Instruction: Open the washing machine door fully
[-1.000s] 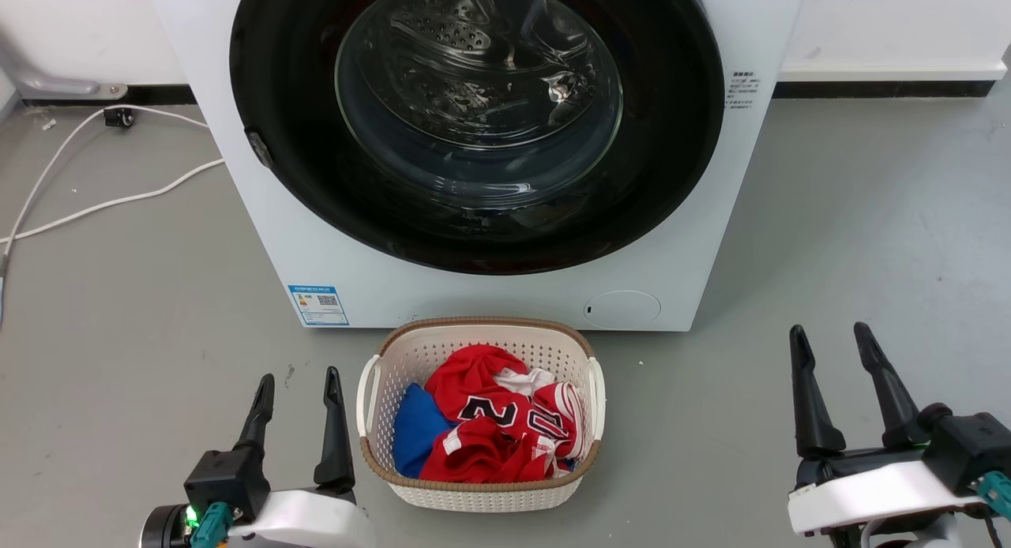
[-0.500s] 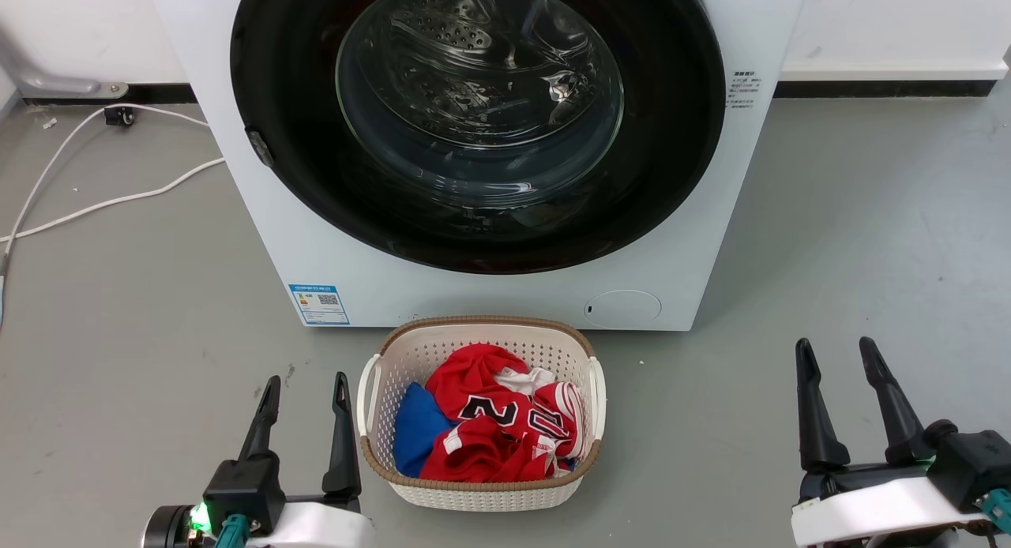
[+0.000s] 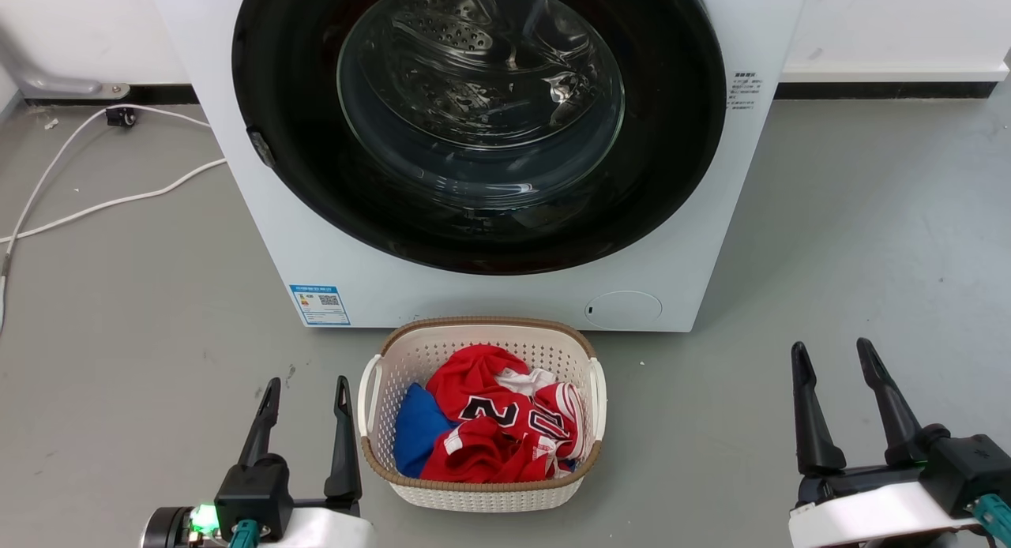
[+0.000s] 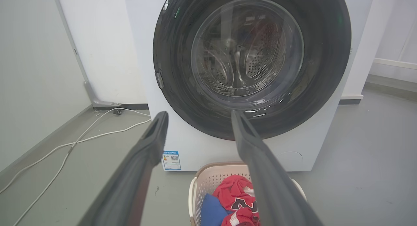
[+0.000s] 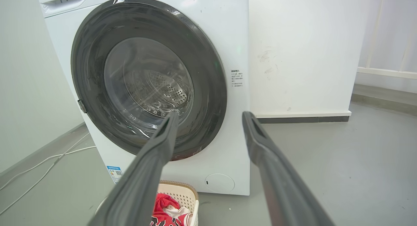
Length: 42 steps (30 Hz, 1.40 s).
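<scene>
Both tools have sunk slightly toward the robot since 1 second ago, and the left tool [image 3: 307,382] has edged closer to the laundry basket [image 3: 482,324]. The door, the basket and the clothes in it lie as they did. The left tool sits just left of the basket and the right tool [image 3: 831,345] well to its right, each with its 2 fingers spread apart and holding nothing.

The washing machine door [image 3: 478,98] is shut flush against the white machine [image 3: 474,295], directly behind the basket, so the reach has hardly begun. A small grey hinge piece sits on the rim up and left of the basket, so the right tool looks the better placed. It should rise clear of the basket, close and hook its fingers behind the rim opposite that hinge, then pull in an arc rather than straight back. The glossy rim will probably be slippery.
</scene>
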Available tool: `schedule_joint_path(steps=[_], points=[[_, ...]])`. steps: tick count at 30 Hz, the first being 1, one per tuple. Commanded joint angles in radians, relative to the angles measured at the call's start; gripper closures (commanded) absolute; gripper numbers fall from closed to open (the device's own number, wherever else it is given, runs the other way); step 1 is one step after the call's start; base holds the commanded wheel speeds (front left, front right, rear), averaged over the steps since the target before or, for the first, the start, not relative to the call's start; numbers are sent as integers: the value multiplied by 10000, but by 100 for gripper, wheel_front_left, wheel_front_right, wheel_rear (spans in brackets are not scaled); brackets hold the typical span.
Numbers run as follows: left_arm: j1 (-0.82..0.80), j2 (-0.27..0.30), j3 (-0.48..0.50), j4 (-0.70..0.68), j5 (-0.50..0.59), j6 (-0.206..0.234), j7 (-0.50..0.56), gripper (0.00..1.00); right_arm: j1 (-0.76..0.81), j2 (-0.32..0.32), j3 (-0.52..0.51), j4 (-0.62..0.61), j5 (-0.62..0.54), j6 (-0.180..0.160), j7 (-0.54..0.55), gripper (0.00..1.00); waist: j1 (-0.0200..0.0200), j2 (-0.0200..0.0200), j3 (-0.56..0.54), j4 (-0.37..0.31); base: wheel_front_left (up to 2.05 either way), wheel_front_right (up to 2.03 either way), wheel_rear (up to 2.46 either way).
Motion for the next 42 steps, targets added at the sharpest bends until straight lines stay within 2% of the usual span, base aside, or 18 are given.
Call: schedule_joint_path(steps=[1,29,30,31,39,42], points=[[92,-12,38,15,-29,-2,-46,0,68,-2,-15,-35,55,18,-25,0,0,0,-4,2,0,0,0],[94,-45,107,144,-166,6,-41,0,62,-2,-10,255,943,18,-23,0,0,0,-65,-2,0,0,0],[86,-45,105,149,-172,5,-39,0,59,-2,-14,273,926,18,-23,23,0,0,-68,-1,0,0,0],[81,-45,104,154,-179,7,-41,0,54,-2,-13,292,876,18,-23,100,0,0,-71,1,0,0,0],[83,-44,109,188,-209,26,-41,0,39,-2,88,248,643,18,-23,100,0,0,-89,7,0,0,0],[105,-44,97,189,-215,32,-41,0,53,0,336,273,1520,18,-23,100,0,0,-98,-3,0,0,0]])
